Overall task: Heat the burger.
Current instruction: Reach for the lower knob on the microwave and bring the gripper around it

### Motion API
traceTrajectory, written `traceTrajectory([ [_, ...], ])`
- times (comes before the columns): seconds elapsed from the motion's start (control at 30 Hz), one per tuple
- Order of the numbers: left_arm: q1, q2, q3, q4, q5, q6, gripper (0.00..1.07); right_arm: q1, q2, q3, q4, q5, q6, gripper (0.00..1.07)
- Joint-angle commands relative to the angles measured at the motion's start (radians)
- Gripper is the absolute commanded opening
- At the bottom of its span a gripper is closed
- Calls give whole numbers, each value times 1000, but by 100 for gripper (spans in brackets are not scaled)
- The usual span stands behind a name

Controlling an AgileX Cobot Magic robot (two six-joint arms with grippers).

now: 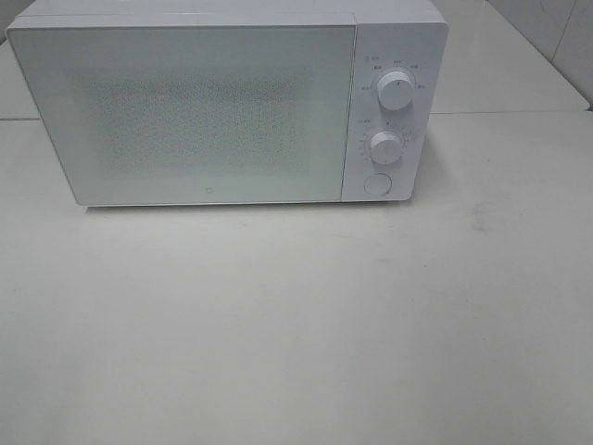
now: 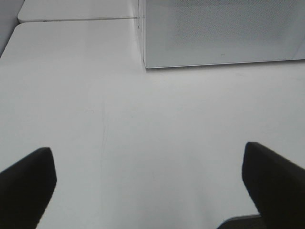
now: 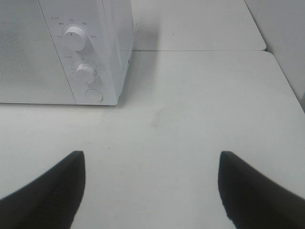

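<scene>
While your left tool (image 2: 147,157) and right tool (image 3: 151,160) gaped empty, the closed microwave (image 1: 185,111) kept its button (image 1: 377,184) nearer the right; burger unseen.

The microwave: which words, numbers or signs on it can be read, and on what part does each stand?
None can be read on the microwave.
Marks around the upper knob: too small and blurred.
Marks around the lower knob: too small and blurred.
Small sign low on the door: too small to read.

One microwave (image 1: 185,111), two knobs (image 1: 396,93), one button (image 1: 377,184)
</scene>
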Motion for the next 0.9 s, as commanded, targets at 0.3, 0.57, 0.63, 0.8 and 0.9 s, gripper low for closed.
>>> traceTrajectory([
  [0.3, 4, -23, 2, -1, -4, -5, 98, -3, 163, 64, -2, -230, -10, 75],
  [0.57, 4, -23, 2, -1, -4, -5, 98, -3, 291, 126, -2, -433, -10, 75],
  [0.63, 4, -23, 2, -1, -4, -5, 98, -3, 324, 136, -4, -473, -10, 75],
  [0.8, 4, -23, 2, -1, -4, -5, 98, -3, 390, 160, -39, -532, -11, 75],
  [0.9, 4, -23, 2, -1, -4, -5, 98, -3, 435, 165, -13, -586, -6, 75],
])
